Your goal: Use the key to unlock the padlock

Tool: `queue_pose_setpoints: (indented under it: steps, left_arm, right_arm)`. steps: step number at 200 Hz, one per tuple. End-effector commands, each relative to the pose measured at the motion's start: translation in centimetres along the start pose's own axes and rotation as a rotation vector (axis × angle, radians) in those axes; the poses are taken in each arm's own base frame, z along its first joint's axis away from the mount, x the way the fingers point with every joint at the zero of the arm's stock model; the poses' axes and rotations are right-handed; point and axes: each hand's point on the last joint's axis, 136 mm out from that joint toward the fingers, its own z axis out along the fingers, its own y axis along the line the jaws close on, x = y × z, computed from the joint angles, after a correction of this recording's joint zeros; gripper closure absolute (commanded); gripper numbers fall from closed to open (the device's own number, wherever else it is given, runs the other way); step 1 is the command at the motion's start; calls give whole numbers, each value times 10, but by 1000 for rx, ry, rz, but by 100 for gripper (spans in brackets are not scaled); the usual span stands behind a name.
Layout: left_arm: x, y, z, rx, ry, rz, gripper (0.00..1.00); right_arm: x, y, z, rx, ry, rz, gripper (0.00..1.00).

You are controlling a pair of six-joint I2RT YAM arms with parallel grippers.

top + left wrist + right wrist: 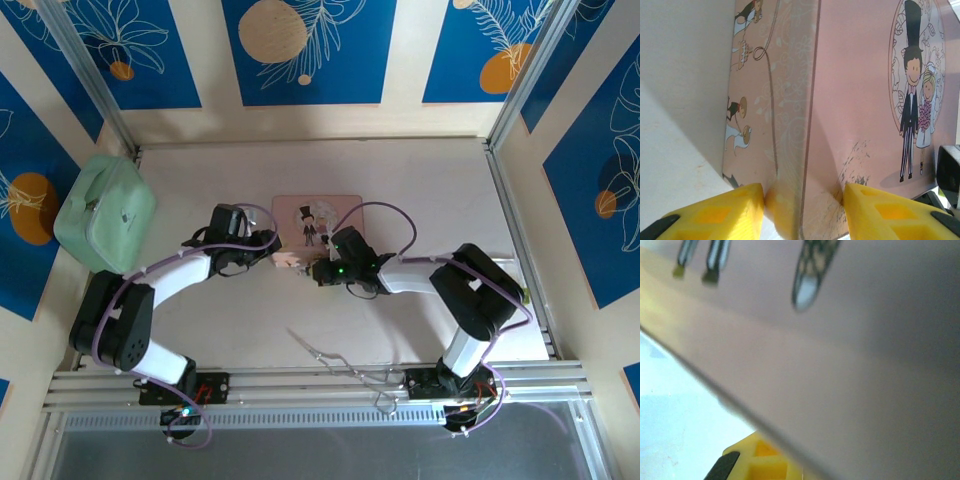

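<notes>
Yellow plastic fingers (715,217) of my left gripper (802,220) sit right up against the lens, blocky with little recessed pockets. They stand part open astride the near left corner of the flat pink metal tin with the cartoon bride and groom on its lid (865,75). One finger looks to be touching the tin's side wall and the other is over the lid. Can't say if I'm actually squeezing.

My right gripper (318,270) is closed all the way, tucked in just right of the left one at the tin's near edge. Its own camera is so close that much of the view goes to pink blur. Whether the key is pinched in there, no idea.

Padlock: honestly can't pick it out. My guess is it hangs at the tin's near edge, in that tight spot where both grippers meet.

As I read it, the step is steadying with the left while the right works the key. To do it well, I'd brace the tin firmly so it can't skate, line the key up straight, and turn gently without levering.

Texture-wise, the tin is smooth printed metal with a raised seam under the lid and scuffed paint near the corner, so it'll be slippery against hard plastic. The matte white tabletop (420,180) won't grip it much either. Well apart from all this are a soft mint-green zip case (105,215) at far left and a thin bent wire tool (335,352) near my bases.
</notes>
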Motion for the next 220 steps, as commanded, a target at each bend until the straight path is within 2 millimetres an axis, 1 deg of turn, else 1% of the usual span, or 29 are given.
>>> queue_pose_setpoints:
  steps: [1, 18, 45, 78, 121, 145, 188, 220]
  left_arm:
    - [7, 26, 6, -72, 21, -43, 54]
    - [8, 27, 5, -81, 25, -29, 55]
    - [8, 29, 5, -85, 25, -30, 55]
    - [10, 31, 9, -76, 25, -45, 55]
    - [11, 40, 10, -96, -1, -67, 56]
    - [13, 45, 10, -108, -9, -67, 56]
    - [18, 45, 8, -110, 15, -45, 57]
    - [20, 47, 6, -123, 29, -32, 57]
  right_arm:
    - [9, -3, -11, 36, 70, 40, 100]
    - [7, 1, -13, 42, 103, 65, 100]
    - [0, 15, -14, 11, 113, 71, 100]
    - [6, 6, -14, 12, 131, 79, 100]
    - [8, 12, -16, -103, 91, 7, 100]
    - [8, 7, -13, -131, 73, -8, 100]
    - [9, 2, -6, -160, 62, -11, 100]
    - [8, 2, -12, -176, 45, -26, 100]
